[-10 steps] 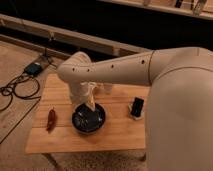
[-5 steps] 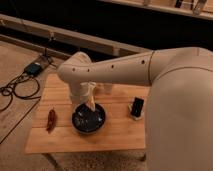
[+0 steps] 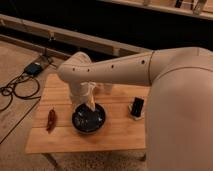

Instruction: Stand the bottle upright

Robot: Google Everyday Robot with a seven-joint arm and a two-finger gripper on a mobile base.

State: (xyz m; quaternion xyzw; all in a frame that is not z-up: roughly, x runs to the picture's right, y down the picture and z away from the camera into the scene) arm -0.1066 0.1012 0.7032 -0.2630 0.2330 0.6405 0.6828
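The gripper [image 3: 89, 119] hangs well above the middle of the wooden tabletop [image 3: 120, 136] as a white mass at the end of the white arm, and whether it is grasping anything or released cannot be told. The bottle [image 3: 92, 100], pale and narrow, shows beside the gripper, not upright. To the right stands a black slab [image 3: 137, 106] in a white stand with no legible marking, and a reddish-brown object [image 3: 51, 119] lies near the tabletop's left edge.
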